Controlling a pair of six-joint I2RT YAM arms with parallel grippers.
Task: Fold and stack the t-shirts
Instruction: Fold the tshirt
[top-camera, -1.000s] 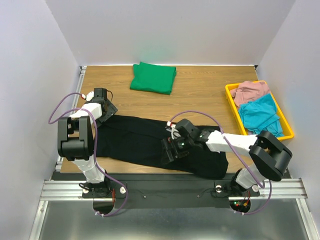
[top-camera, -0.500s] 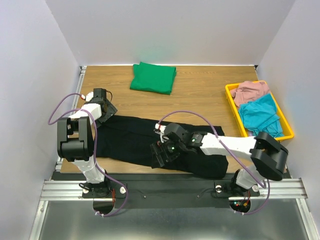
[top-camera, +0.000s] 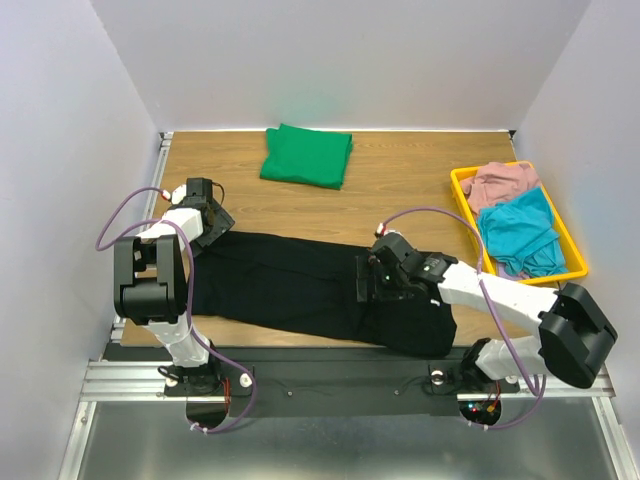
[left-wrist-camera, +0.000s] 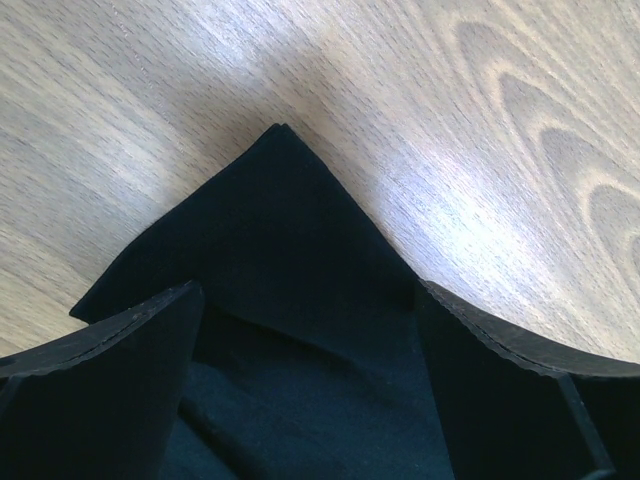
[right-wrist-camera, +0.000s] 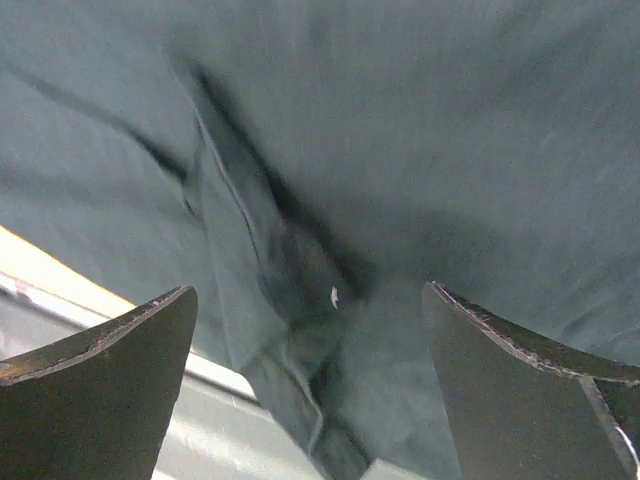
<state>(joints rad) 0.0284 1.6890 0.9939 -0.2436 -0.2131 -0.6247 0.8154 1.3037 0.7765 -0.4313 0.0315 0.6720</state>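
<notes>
Pincers both spread: left pincer (top-camera: 213, 228) straddles the 9 o'clock corner of the black tee (top-camera: 290, 285), right pincer (top-camera: 364, 282) hangs low over its 3 o'clock half. Green tee (top-camera: 307, 155) sits folded at 12 o'clock on the desk (top-camera: 400, 190).

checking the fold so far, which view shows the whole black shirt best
Top external: the black t-shirt shows end to end, a long band across the table. Left wrist shows only one corner; right wrist only a wrinkled close-up patch.
</notes>
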